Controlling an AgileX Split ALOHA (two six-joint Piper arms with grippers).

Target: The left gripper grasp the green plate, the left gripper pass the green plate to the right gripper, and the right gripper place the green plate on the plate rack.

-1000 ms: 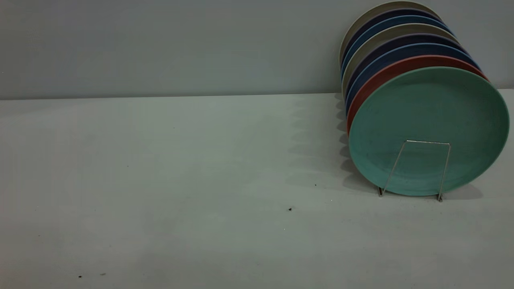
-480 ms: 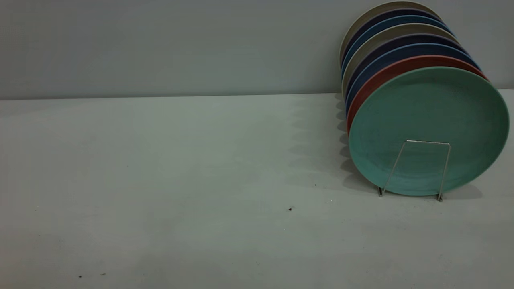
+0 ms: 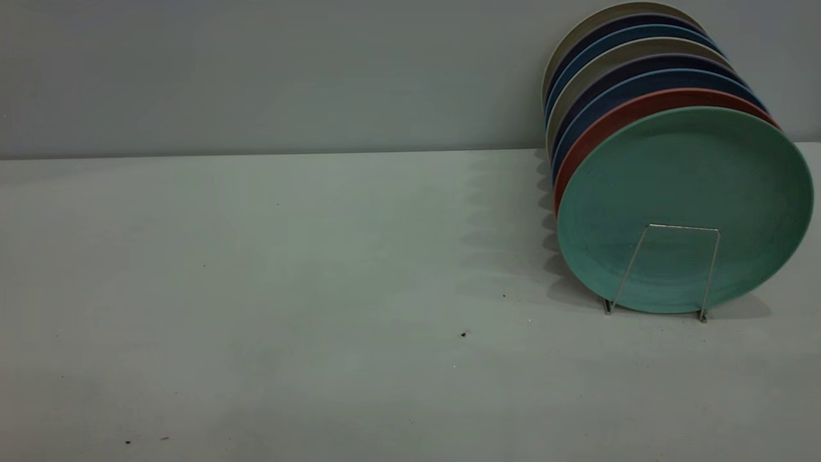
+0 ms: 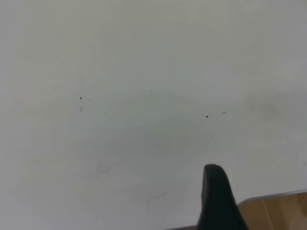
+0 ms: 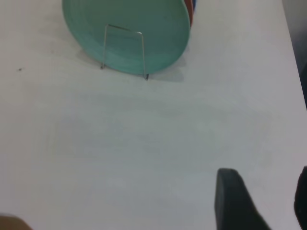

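1. Green plate (image 3: 680,192): already up on its edge at the front of the plate rack (image 3: 683,227), leaning back on the red plate (image 3: 616,119), with the blue plates (image 3: 641,80) behind. Looks like the job is done, or close to it.
2. Right gripper (image 5: 265,188): high over the bare table (image 5: 144,143), well apart from the rack. Jaws part open, nothing held.
3. Left gripper (image 4: 216,191): near the table's edge, far from the plates. Only one jaw tip showing, but jaws open. Nothing seen in it.
4. Could knock the green plate out. Only one thin wire loop in front of it, much smaller than the plate. A bump from a gripper swinging past might roll it sideways or pop it over the wire.
5. Could push the whole row over. Many plates leaning one on the next, so one hard poke at the front might make them all slide or fall.
6. Could drag the rack. Light wire, not fixed down as far as can be seen, so a jaw catching the loop might pull it along with all the plates.
7. Could scrape the table. Right gripper hanging high, but a drop far lower while moving might rub the jaws on the top.
8. Could grab the wrong plate if reaching in again. Red and blue rims close behind the green one, easy to pinch two at once.
9. Safest: lift up first, then move away, slow and far from the rack.
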